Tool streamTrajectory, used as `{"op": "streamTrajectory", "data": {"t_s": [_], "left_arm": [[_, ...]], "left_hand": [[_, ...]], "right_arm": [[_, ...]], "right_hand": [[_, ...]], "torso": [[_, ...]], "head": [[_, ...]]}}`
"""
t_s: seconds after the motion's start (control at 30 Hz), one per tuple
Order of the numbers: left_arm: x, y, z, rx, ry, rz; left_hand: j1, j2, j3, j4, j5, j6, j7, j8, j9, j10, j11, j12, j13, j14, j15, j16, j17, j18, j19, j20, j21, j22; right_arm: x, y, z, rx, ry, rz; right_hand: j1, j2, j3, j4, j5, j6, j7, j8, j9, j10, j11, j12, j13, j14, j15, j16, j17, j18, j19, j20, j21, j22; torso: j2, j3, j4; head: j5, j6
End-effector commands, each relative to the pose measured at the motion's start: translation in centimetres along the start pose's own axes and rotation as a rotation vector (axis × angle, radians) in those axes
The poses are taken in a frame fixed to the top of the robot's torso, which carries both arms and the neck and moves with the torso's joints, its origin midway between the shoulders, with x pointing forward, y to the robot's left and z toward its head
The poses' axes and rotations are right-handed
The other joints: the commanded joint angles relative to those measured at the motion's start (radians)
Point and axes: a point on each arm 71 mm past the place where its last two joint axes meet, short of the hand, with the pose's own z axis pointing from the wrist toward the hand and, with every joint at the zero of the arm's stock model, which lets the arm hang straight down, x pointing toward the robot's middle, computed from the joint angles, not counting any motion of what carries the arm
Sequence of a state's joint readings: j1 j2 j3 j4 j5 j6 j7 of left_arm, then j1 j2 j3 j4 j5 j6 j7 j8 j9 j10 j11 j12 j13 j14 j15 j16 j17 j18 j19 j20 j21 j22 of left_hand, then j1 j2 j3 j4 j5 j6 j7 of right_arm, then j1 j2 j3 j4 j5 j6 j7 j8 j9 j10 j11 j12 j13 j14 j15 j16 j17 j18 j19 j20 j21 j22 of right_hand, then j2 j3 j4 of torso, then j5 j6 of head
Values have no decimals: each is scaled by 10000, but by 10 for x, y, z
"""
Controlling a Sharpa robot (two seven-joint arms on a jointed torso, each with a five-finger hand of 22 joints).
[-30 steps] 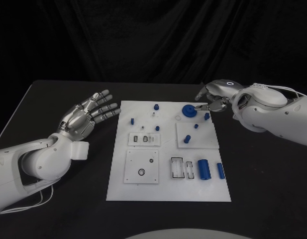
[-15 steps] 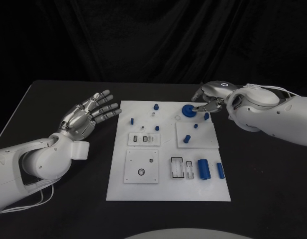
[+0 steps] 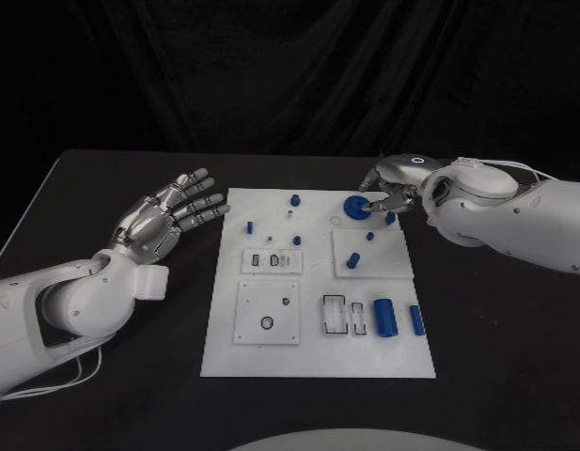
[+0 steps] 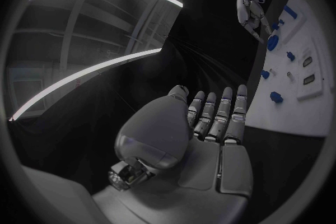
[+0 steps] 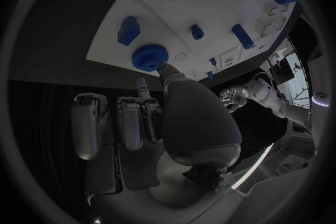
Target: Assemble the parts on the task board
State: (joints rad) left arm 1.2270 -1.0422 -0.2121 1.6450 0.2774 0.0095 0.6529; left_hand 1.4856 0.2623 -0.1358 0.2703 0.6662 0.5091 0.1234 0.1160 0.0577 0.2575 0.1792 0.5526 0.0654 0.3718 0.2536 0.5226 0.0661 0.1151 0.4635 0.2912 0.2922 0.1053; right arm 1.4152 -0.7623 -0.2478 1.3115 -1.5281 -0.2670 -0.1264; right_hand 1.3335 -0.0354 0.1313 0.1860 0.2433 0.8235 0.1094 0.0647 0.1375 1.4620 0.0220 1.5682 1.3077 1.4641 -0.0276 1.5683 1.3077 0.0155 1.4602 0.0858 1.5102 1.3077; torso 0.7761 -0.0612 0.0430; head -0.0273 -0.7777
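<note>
Head view: white rectangular task board (image 3: 320, 352) lengthwise on black bench (image 3: 100, 178), round blue toothed gear (image 3: 354, 208) flat at board's 1 o'clock, reached for by right hand (image 3: 396, 191), left hand (image 3: 165, 214) empty, fingers spread, at 9 o'clock; left wrist view: left hand (image 4: 210, 129) splayed wide; right wrist view: right hand's (image 5: 164, 117) fingertips near gear (image 5: 149, 56).
</note>
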Motion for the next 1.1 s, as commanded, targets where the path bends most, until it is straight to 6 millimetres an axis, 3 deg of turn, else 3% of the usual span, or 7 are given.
{"op": "streamTrajectory", "data": {"t_s": [0.03,0.7,1.1], "left_arm": [[1,1,0,32,123,-149],[2,3,2,-67,211,-207],[2,4,3,-152,262,-231]], "left_hand": [[91,1,59,20,35,13,60,8,7,-30,10,18,8,12,74,46,4,-161,-63,-22,37,-11],[107,-11,119,17,36,5,68,5,6,-23,23,46,11,2,81,60,3,-170,-70,-24,39,-12],[107,-11,119,17,36,5,68,5,6,-23,23,46,11,2,81,60,3,-170,-70,-24,39,-12]], "right_arm": [[4,-2,1,432,355,-74],[10,1,11,636,810,-217],[15,6,15,481,940,-216]], "right_hand": [[18,24,-20,-29,6,6,7,28,-4,1088,55,26,2631,1067,36,25,2631,78,418,25,-36,2219],[-88,77,-19,-26,-164,182,81,84,11,1088,109,26,2631,1067,71,25,2631,107,344,52,-122,2174],[-137,152,37,-73,-128,662,88,245,116,1088,132,26,2631,1067,100,25,2631,159,200,89,-287,2090]], "torso": [[0,0,-3],[0,-3,-2],[2,-4,3]], "head": [[-1,-10],[-14,-30],[-9,-56]]}}
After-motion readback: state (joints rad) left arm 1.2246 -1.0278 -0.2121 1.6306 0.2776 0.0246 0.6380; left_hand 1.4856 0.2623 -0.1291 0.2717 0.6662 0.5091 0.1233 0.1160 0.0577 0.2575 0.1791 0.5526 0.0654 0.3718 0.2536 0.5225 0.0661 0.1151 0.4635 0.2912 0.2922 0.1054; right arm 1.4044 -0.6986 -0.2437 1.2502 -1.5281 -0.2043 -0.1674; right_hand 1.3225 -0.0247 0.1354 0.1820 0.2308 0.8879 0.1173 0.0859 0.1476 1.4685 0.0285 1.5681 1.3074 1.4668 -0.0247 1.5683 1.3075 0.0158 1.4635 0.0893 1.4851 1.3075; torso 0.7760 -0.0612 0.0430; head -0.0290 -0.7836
